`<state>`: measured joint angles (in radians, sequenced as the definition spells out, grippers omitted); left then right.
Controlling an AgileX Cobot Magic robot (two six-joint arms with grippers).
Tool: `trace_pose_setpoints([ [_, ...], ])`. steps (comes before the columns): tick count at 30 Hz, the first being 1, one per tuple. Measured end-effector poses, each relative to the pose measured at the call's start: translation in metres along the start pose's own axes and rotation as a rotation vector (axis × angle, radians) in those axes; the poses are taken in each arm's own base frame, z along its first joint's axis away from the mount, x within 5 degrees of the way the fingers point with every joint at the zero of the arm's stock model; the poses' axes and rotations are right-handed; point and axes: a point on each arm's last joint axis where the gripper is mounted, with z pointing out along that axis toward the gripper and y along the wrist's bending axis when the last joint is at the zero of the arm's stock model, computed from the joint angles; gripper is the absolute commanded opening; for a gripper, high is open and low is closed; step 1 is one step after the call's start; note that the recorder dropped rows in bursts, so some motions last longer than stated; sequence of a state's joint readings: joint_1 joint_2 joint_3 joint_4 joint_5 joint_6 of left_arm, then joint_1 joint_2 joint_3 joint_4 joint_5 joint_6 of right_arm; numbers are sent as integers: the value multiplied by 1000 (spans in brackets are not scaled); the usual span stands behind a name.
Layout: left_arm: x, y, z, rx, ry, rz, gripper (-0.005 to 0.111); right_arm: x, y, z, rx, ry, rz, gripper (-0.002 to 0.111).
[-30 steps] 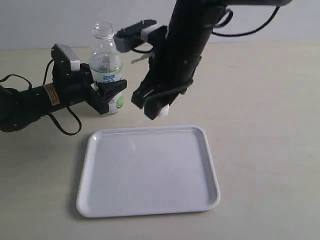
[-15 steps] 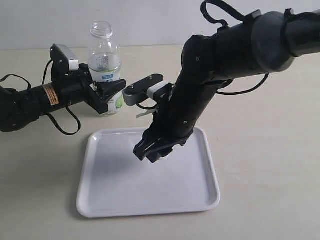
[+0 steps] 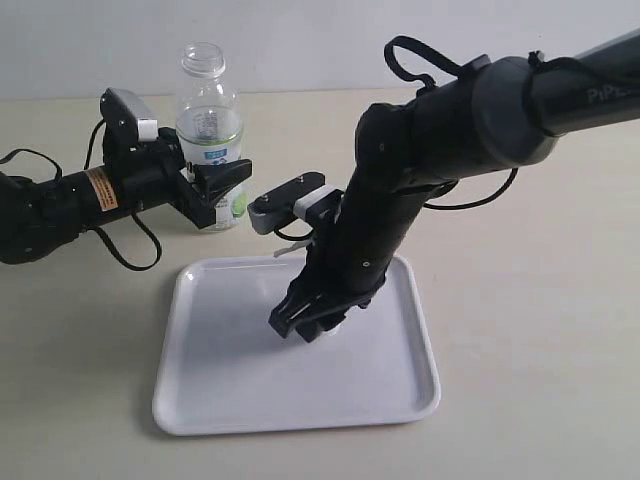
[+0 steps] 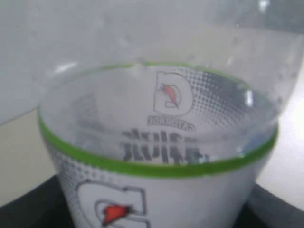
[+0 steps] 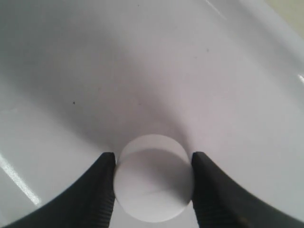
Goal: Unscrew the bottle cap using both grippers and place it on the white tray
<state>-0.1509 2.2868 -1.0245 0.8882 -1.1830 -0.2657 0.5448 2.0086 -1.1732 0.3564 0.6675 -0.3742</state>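
Note:
The clear bottle (image 3: pixel 211 130) stands upright behind the white tray (image 3: pixel 230 360), its neck open with no cap on it. My left gripper (image 3: pixel 222 195) is shut on the bottle's labelled lower body; the label (image 4: pixel 156 190) fills the left wrist view. My right gripper (image 3: pixel 318 328) reaches down over the middle of the tray, just above or at its surface. It is shut on the white bottle cap (image 5: pixel 153 184), which sits between the two black fingers (image 5: pixel 97 190) over the tray's glossy floor (image 5: pixel 142 71). In the exterior view only a sliver of the cap (image 3: pixel 326 332) shows.
A beige tabletop (image 3: pixel 530 300) surrounds the tray. The left arm (image 3: pixel 60 200) with its yellow label and black cables lies low along the table at the left. The bulky right arm (image 3: pixel 450 140) arches in from the upper right over the tray's far edge.
The right gripper carried the cap from beside the bottle down over the tray, and has sunk slightly lower in the last half second. The left gripper and bottle stayed put.

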Motion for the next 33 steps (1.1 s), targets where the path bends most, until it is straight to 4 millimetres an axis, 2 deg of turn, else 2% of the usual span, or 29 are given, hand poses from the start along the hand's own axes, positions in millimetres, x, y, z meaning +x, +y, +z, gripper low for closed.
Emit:
trace_pose_setpoints([
  [6,0,0,0,0,0,0,0,0,0,0,0,-1,0,49],
  [11,0,0,0,0,0,0,0,0,0,0,0,-3,2,66],
  [20,0,0,0,0,0,0,0,-1,0,0,1,-9,3,67],
  [26,0,0,0,0,0,0,1,-4,1,-9,7,-44,-2,64],
  [28,0,0,0,0,0,0,7,-4,2,-11,8,-51,-3,64],
  [33,0,0,0,0,0,2,39,-5,2,-13,10,-59,-4,64],
])
